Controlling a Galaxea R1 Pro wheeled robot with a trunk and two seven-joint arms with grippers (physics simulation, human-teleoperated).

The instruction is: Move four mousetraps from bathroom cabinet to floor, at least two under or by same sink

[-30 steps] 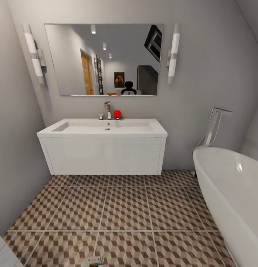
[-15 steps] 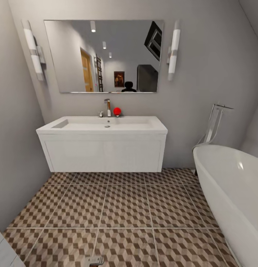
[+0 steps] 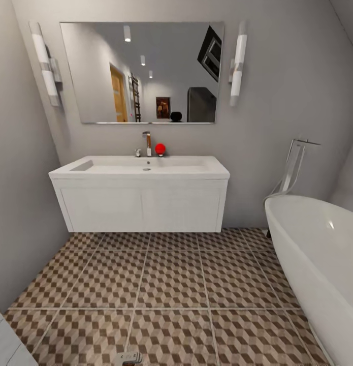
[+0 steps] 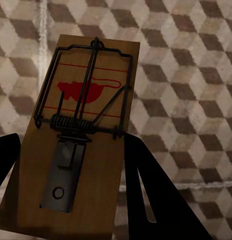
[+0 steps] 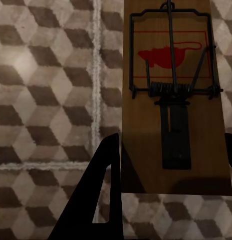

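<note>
Carrying step in progress. The left gripper (image 4: 70, 190) is pinching a mousetrap (image 4: 83, 125) between its dark fingers, and the right gripper (image 5: 168, 185) is likewise clamping a second mousetrap (image 5: 173, 95); both traps are hanging above the bathroom floor (image 3: 171, 284), not resting on it. The robot is facing the sink (image 3: 140, 170), which is hanging on the wall with open tile beneath it; the bathtub (image 3: 318, 254) is standing to the right of the sink. Judgement: two of the four traps are in hand, none seen laid down. The next move is lowering each arm further on the spot until its trap lies flat on the tiles under or just beside the sink, then releasing.
</note>
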